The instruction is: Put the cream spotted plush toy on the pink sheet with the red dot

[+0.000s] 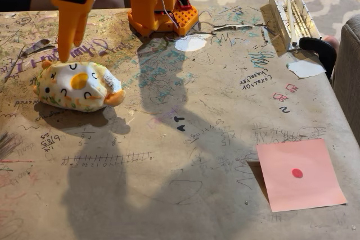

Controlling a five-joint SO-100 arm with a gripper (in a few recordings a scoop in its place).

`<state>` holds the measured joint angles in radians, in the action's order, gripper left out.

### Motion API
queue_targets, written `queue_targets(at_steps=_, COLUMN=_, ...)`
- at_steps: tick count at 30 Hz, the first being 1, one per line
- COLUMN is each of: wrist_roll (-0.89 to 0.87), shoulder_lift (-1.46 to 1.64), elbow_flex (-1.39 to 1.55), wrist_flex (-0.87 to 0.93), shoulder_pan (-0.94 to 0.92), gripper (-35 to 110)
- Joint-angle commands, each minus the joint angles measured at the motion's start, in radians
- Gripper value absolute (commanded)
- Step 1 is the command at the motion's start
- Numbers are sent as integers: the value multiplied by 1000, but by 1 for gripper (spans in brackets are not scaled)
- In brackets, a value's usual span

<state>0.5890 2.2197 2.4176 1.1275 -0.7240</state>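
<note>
Scribbled brown paper tabletop point(185, 139), pen marks all over. Orange arm base point(154, 1) at far edge. Pink sheet with the red dot point(299, 174) flat at near right, bare. Cream spotted plush toy point(79, 87) on its side at far left, well apart from sheet. Orange gripper point(67, 37) directly above plush, tip just at its top; jaws' spread impossible to tell.

The brown paper table cover point(185, 111) has scribbles all over. Far right of the orange fingers point(66, 49), upside-down writing looks like "CHARACTER". Other scribbles are too messy.
</note>
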Motion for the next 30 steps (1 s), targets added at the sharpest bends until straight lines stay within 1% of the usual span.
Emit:
queue_targets(at_steps=1, wrist_roll=21, shoulder_lift=-9, elbow_flex=-80, wrist_flex=-6, shoulder_pan=-20, gripper=32)
queue_targets(at_steps=8, wrist_roll=29, shoulder_lift=-110, elbow_flex=-132, wrist_flex=-57, shoulder_pan=-54, gripper=32)
queue_targets(at_steps=13, wrist_roll=72, shoulder_lift=-207, elbow_flex=-155, wrist_flex=-72, shoulder_pan=-80, gripper=32)
queue_targets(at_steps=19, wrist_roll=135, shoulder_lift=-247, elbow_flex=-87, wrist_flex=-91, shoulder_pan=-103, gripper=32)
queue_targets(at_steps=24, wrist_roll=146, shoulder_lift=-265, elbow_flex=-20, wrist_flex=-127, shoulder_pan=-86, gripper=32)
queue_targets(at_steps=30, wrist_roll=181, shoulder_lift=-350, elbow_flex=-44, wrist_flex=-166, shoulder_pan=-74, gripper=32)
